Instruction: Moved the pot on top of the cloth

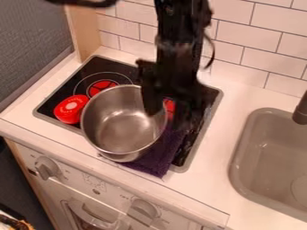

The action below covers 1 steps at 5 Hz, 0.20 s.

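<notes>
The gripper [168, 110] is at the right side of the metal pot [117, 128], its fingers apart. One finger reaches over the pot's right rim and the other is outside, with a bit of red burner showing between them. The pot stands at the front of the black stove top, its open mouth facing up. A dark purple cloth [157, 161] lies at the stove's front right, partly hidden by the pot and the gripper. How much of the pot's base rests on the cloth I cannot tell.
Left of the pot, close to its wall, is a red round object [71, 109] on the stove top [114, 67]. A grey sink [273, 166] with a dark faucet [301, 110] is at the right. White tiles line the back.
</notes>
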Tool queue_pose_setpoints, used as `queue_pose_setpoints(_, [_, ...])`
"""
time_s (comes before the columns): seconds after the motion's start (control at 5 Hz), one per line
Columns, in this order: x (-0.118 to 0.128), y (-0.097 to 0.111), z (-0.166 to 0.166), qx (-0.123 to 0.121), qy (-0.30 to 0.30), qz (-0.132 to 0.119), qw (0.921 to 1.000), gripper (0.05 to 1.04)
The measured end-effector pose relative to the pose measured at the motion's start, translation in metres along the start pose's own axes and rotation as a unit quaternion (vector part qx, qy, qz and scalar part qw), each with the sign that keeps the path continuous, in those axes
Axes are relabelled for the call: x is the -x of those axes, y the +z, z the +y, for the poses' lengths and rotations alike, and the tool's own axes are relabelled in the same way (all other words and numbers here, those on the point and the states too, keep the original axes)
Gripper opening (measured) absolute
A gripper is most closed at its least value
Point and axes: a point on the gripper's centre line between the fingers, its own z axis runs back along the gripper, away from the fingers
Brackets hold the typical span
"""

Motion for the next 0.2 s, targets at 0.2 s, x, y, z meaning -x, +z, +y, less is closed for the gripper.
queue_pose_setpoints(0.2, [-0.0087,0.0227,0.0089,-0.002,0.049,-0.017,0.9986,1.016])
